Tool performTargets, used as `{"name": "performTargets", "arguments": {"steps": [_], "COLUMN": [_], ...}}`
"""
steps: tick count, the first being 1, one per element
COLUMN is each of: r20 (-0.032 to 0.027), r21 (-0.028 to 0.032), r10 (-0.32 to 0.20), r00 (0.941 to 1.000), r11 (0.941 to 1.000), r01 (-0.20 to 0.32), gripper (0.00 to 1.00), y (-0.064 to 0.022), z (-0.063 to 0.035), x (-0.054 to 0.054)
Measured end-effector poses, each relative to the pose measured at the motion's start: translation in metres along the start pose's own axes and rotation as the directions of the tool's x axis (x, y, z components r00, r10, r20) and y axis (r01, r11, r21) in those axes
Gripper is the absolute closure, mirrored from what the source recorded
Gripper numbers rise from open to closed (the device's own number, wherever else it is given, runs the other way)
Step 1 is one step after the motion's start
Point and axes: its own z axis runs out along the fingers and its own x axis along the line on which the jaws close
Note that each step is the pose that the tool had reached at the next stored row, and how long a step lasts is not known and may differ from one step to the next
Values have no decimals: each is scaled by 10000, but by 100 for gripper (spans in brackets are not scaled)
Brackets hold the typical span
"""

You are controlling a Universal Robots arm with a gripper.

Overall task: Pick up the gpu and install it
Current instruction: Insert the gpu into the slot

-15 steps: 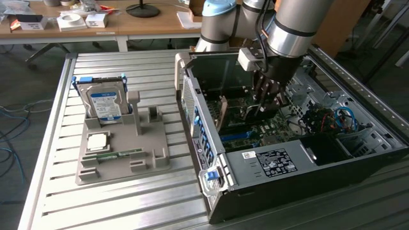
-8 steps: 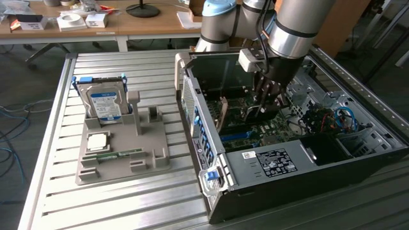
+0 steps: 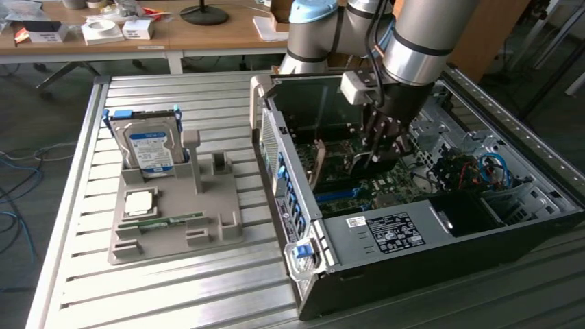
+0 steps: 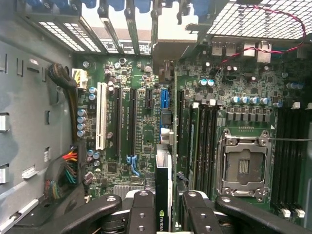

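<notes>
The gpu is held edge-on between narrowed fingers; "NVIDIA" is read on it; in the exterior view the case wall is seen at nine o'clock of the gripper.

Robot arm — silver-grey tubular links are meeting at rounded joints, one joint wearing a pale blue cap. A black band is ringing the nearest link, and a black cable is running alongside it. A small off-white box is sitting at the wrist. The hand — black, built of slim bars — is showing round screw heads on its dark metal in the wrist view.
</notes>
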Motion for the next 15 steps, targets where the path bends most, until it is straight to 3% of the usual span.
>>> {"name": "performTargets", "arguments": {"steps": [15], "r20": [4], "r21": [5], "r10": [-1], "r00": [10000], "r11": [10000], "r01": [1], "gripper": [74], "y": [52], "z": [39], "x": [1]}}
